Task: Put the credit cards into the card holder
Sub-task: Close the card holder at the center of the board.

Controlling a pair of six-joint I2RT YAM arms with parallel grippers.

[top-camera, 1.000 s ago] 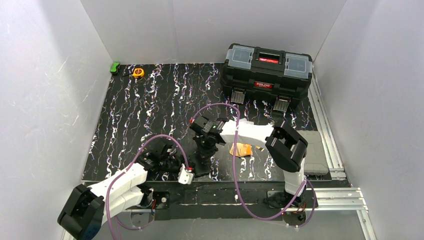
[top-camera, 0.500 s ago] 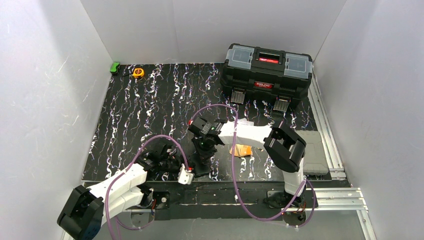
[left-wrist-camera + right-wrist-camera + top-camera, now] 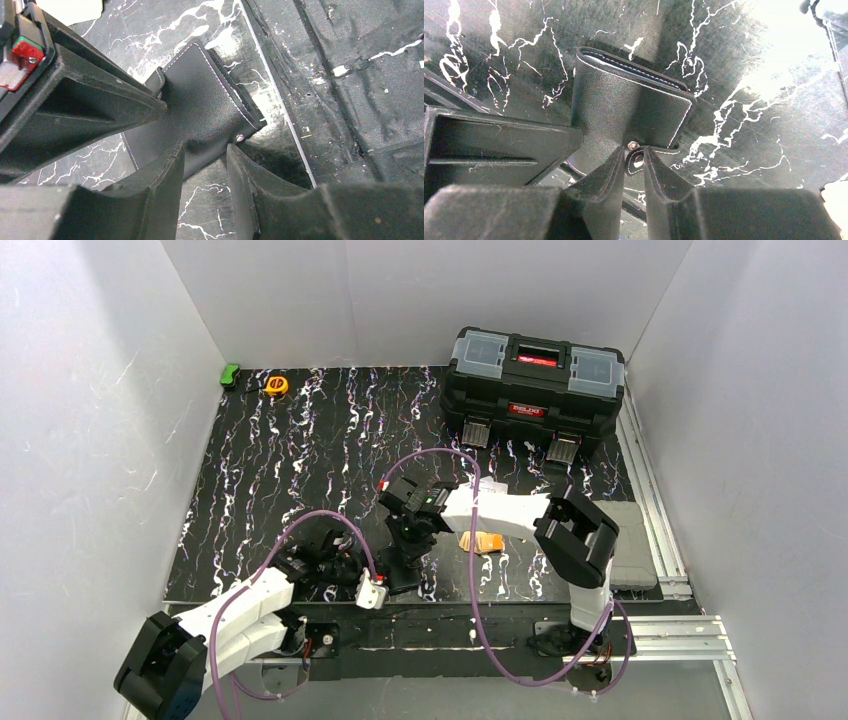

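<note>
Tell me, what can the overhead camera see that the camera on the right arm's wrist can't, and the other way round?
Only the overhead view shows the toolbox, the tape measure, a small green thing, the orange cards, and the left arm and right arm whole. Only the right wrist view shows the wallet close up: its white stitching, and its clasp tab sitting between the right arm's jaws. Both show the black, white-streaked table.

Black toolbox (image 3: 535, 390) at far right; yellow tape measure (image 3: 276, 385) beside small green object (image 3: 230, 375), far-left corner.
</note>
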